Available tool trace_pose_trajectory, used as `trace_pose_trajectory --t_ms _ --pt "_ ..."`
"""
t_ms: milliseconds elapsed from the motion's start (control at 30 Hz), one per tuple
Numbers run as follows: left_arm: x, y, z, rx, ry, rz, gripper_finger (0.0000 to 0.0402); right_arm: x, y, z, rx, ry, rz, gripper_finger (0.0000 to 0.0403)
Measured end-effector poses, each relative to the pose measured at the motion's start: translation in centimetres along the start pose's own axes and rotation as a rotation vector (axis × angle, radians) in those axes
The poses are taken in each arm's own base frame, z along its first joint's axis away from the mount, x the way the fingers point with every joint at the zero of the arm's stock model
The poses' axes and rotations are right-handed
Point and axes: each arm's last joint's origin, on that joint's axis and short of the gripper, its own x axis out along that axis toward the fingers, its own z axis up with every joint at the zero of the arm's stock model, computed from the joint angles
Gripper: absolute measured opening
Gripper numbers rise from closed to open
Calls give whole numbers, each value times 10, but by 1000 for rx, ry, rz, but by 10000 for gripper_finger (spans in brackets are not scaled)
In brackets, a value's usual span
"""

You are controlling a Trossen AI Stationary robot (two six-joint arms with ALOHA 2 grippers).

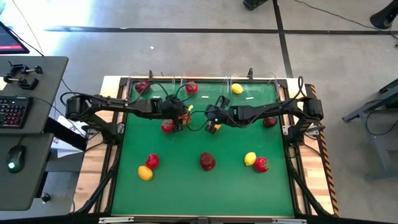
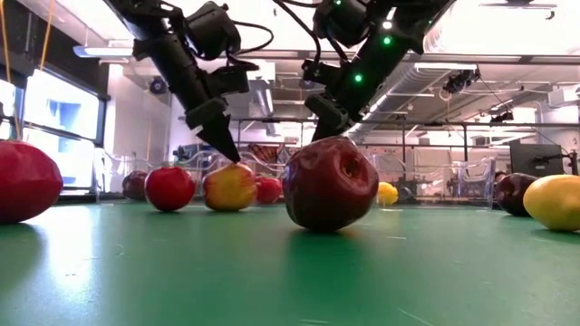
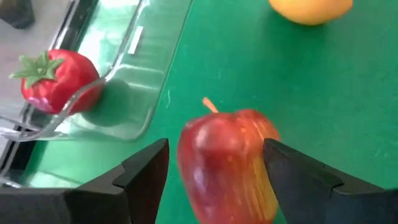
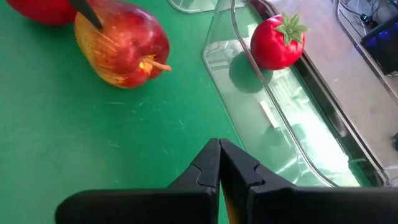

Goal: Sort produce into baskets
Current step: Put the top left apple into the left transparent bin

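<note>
Mid-worktop: left claw spread, straddling apple for pickup, not yet gripping; right claw clenched, empty, waiting nearby.

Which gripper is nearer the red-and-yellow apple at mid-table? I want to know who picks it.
Left. The left gripper has its open fingers on either side of the red-and-yellow apple. The right gripper is shut, empty, and apart from it, close to the middle bin.
</note>
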Motion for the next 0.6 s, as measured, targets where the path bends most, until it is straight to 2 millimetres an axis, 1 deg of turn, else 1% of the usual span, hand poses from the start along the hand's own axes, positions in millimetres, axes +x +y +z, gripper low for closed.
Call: trace_pose_trajectory --t_ms 67,167,233,333,400,433,467,500,600 --pt "-4 0 6 0 -2 3 222 0 0 0 0 0 1 0" --pt "-15 -2 16 18 -25 17 177 0 0 0 -1 3 2 0" --pt "-25 -3 24 30 -50 20 138 0 0 0 -2 4 2 0" --pt "-37 -3 30 38 -64 13 71 0 0 -1 -4 7 2 0" --pt "-43 -2 31 53 -48 -2 25 0 0 -1 -4 8 2 0" --pt "-45 -1 30 72 -37 -13 13 0 0 -1 -4 8 2 0" --pt "-46 -1 30 85 -28 -22 10 0 0 -1 -4 8 2 0" --pt "-46 -2 28 92 -14 -24 16 0 0 -1 -4 8 2 0" --pt "-43 -2 24 98 38 -10 62 0 0 -1 -4 8 2 0"
